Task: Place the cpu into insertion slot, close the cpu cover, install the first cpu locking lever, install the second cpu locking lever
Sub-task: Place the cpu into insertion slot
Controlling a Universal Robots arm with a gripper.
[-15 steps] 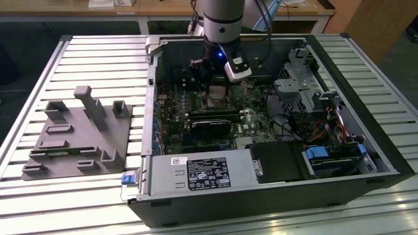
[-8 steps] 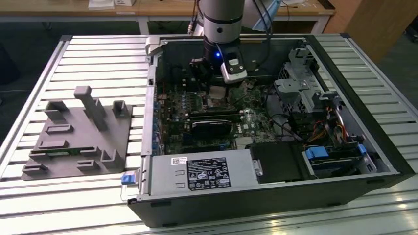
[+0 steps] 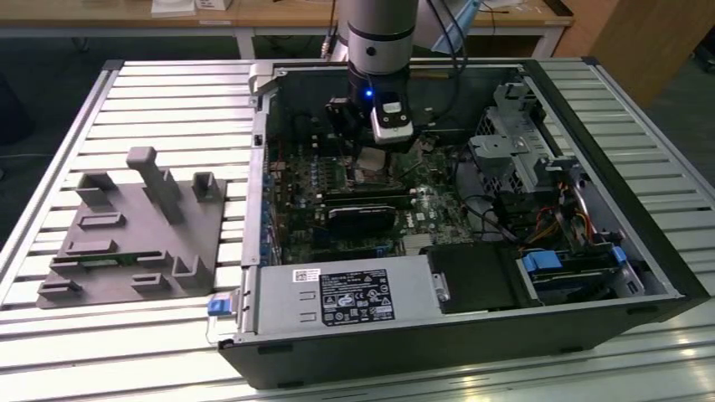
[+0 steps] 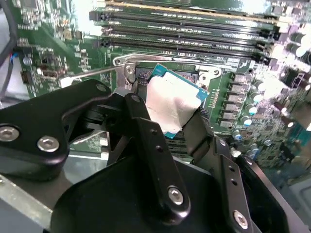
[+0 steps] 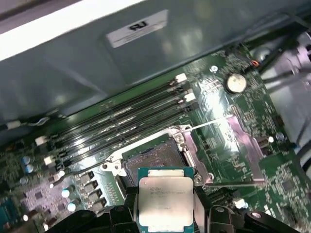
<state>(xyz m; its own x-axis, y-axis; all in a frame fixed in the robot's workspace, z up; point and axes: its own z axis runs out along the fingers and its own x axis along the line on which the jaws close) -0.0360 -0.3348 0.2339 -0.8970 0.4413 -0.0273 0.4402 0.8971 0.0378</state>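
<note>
From the exterior view, the arm [image 3: 380, 33] comes straight down at about twelve o'clock into the open computer case [image 3: 447, 347], which lies on its side on the slatted table [image 3: 167, 92]. The wrist is vertical, and the claw [image 3: 374, 155] is low over the motherboard [image 3: 301, 201], near the middle of the case's far half. A grey moulded fixture [image 3: 134, 226] sits on the table at nine o'clock from the case, well apart from the arm. The power supply [image 3: 347, 297] fills the case's six o'clock edge.

That view is too far off to make out what the claw carries; the wrist cameras settle it. In the first wrist view the claw [image 5: 165, 206] is closed to the chip's width and pinches the cpu [image 5: 165, 196] by two opposite edges. The chip's metal face is towards the camera. Just beyond it the insertion slot [image 5: 148, 158] lies bare. The cpu cover [image 5: 245, 145] is swung open beside the slot, and thin wire levers [image 5: 214, 124] stand clear of it. The cpu is not seated; it hangs just short of the socket.

The second wrist view looks from behind the claw [image 4: 170, 114]. It shows the black fingers [image 4: 146, 131] gripping the cpu [image 4: 172, 102], which is tilted with one corner lower, above the socket frame. The long memory slots [image 4: 194, 29] run past behind it.
</note>
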